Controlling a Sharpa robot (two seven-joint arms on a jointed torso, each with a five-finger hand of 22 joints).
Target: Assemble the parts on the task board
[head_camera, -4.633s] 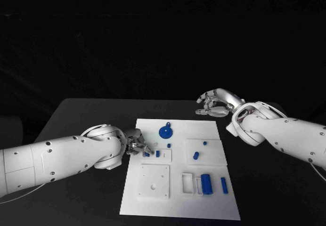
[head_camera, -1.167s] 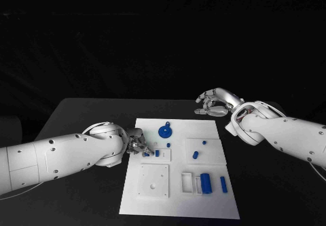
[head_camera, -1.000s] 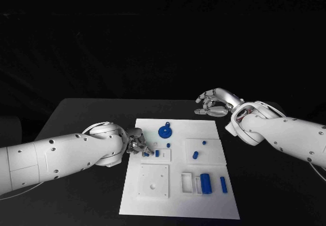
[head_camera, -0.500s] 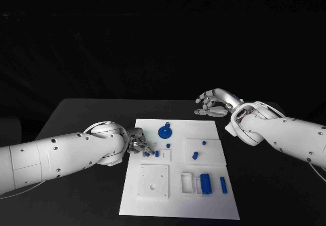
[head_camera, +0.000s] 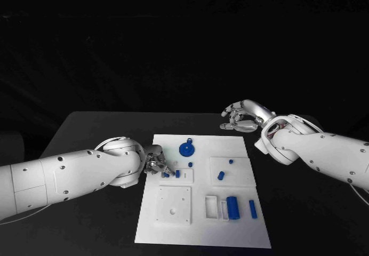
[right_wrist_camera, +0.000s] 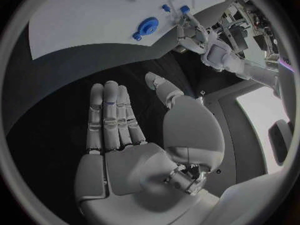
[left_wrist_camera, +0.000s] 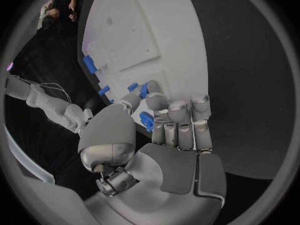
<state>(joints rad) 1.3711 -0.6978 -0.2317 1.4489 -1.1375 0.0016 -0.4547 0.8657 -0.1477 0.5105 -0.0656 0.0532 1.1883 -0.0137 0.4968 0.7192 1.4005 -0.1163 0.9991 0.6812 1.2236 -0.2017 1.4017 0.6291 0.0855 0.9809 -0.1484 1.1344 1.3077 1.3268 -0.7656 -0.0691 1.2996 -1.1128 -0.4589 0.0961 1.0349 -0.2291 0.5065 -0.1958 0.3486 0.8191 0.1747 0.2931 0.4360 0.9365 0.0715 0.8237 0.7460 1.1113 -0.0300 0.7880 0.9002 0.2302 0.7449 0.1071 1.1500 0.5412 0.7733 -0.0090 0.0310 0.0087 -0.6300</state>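
My left hand (head_camera: 156,162) sits at the left edge of the task board (head_camera: 201,234), fingers curled in close together. In the left wrist view the left hand's fingertips (left_wrist_camera: 157,102) bunch tightly around a small blue part (left_wrist_camera: 147,121), which lies pressed between thumb and fingers just above the board's surface; I take it as pinched. A second blue peg (left_wrist_camera: 143,90) sits just beyond those fingertips, touching or nearly touching them; I cannot tell which. In the head view that peg (head_camera: 177,174) stands on a small raised square of the board, just beside my hand. My right hand (head_camera: 245,118) hovers past the far right corner of the board, over the black table (head_camera: 92,125), well apart from all parts. Its fingers (right_wrist_camera: 111,116) lie straight, side by side, the thumb set apart, palm bare, holding nothing. On the board: a blue round wheel-like part (head_camera: 187,149) near the far edge, a short blue piece (head_camera: 221,175) on the right-hand raised panel, and a thick blue cylinder (head_camera: 233,208) with a thinner blue pin (head_camera: 252,209) beside it toward the near right.
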